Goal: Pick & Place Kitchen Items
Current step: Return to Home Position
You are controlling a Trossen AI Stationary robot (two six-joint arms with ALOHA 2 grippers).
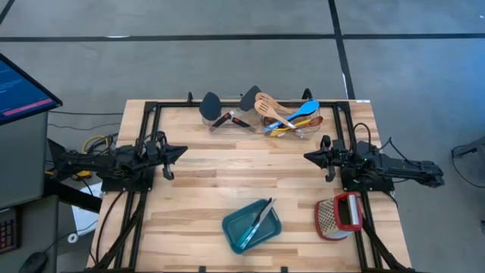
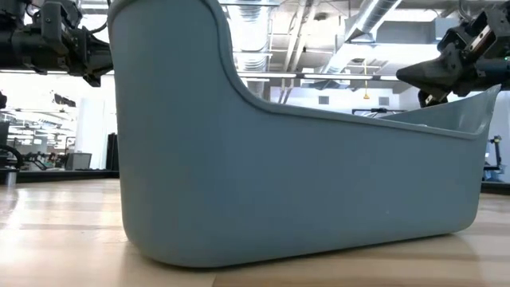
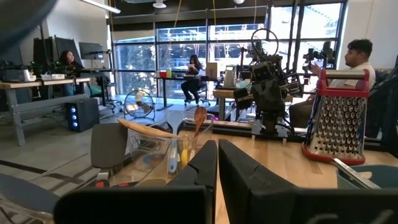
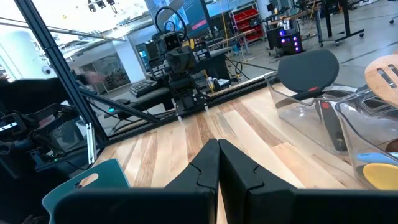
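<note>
L end effector (image 1: 182, 152) mid-left of frame, pressed together; R end effector (image 1: 308, 156) mid-right, same. Utensils (image 1: 301, 111) piled in clear bin (image 1: 317, 123), upper centre-right of bench (image 1: 242, 178)

— Where do the arms sit?
— The left gripper (image 1: 180, 152) is by the left side of the wooden table (image 1: 227, 178), the right gripper (image 1: 308, 156) by the right side. Both point inward, fingers drawn together, holding nothing.
— And the utensils?
— Two bins stand side by side along the top edge. The left clear bin (image 1: 226, 123) holds two black spatulas (image 1: 211, 103). The right clear bin (image 1: 309, 127) holds a pale slotted spatula (image 1: 265, 105), a blue spoon (image 1: 303, 110) and a yellow spoon (image 1: 279, 131), all crossed.
— The bottom edge?
— A teal bin (image 1: 236, 232) with a slim grey utensil (image 1: 260, 214) lying in it; well to its right, a red-and-silver box grater (image 1: 337, 216).
</note>
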